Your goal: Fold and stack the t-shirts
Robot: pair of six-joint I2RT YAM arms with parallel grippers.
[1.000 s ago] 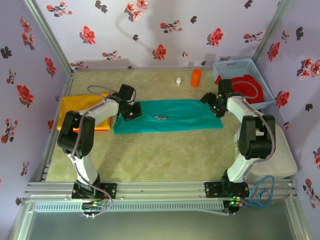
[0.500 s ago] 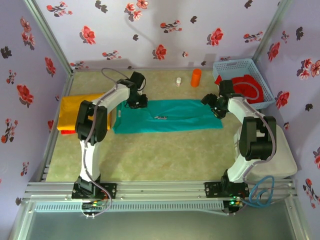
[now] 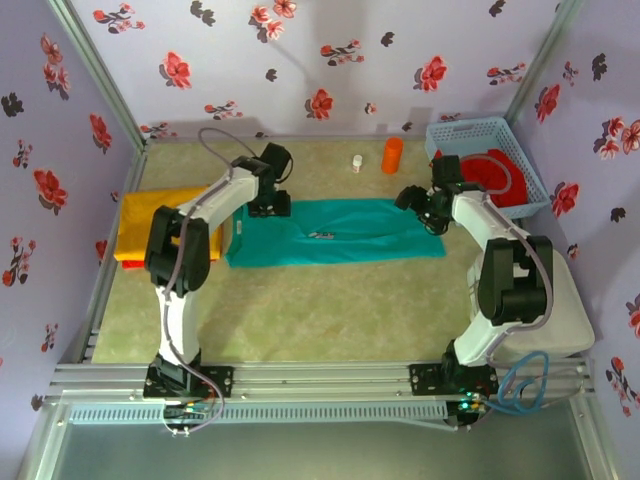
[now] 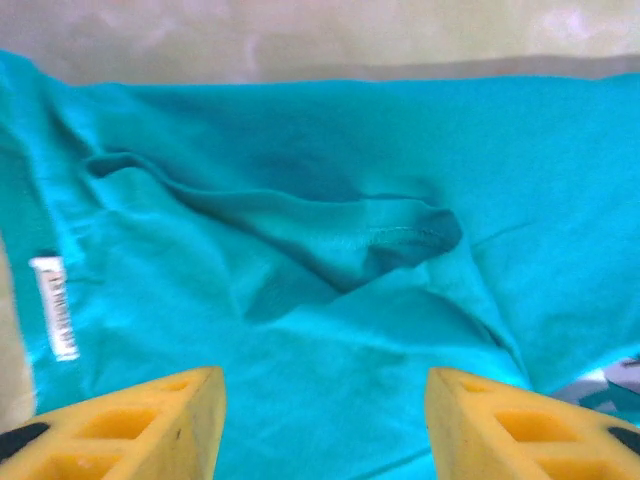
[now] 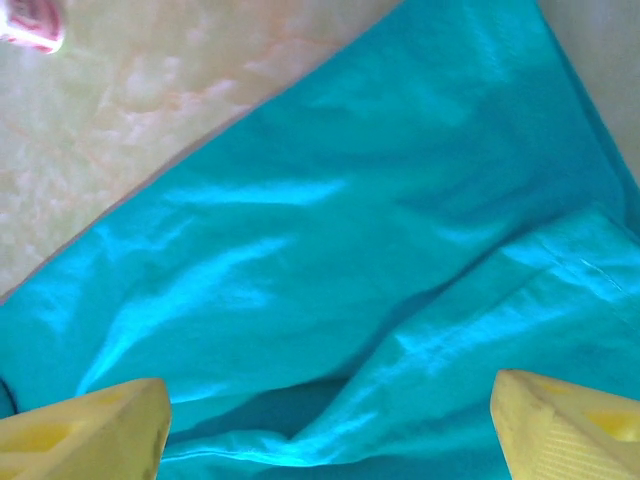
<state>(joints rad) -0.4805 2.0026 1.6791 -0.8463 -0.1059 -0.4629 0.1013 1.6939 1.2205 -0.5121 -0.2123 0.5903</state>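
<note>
Top external view: teal shirt (image 3: pixel 335 232) lies flat on the counter (image 3: pixel 330 320) as a long strip, long side running left to right. Left gripper (image 3: pixel 270 206) is over its far-left corner & right gripper (image 3: pixel 414 203) over its far-right corner, so each arm is nearest its own end. Next fold prob. needs both ends picked up together.

Left wrist view: left gripper (image 4: pixel 325 410) is open, yellow fingers (image 4: pixel 150 420) apart w/ nothing btw them, teal cloth just below. A sleeve bunches up a bit ahead. Small white tag (image 4: pixel 53 320) sits on the cloth at the left; writing too small to read.

Right wrist view: right gripper (image 5: pixel 330 420) is wide open too, holding nothing, hanging over smooth teal cloth near its edge.

Other shirts: yellow shirt (image 3: pixel 165 228) sits folded at the left, just beside the teal one. Red shirt (image 3: pixel 492 172) is in the blue basket (image 3: pixel 480 128), far right. Tiny mark mid teal shirt, can't read it.
</note>
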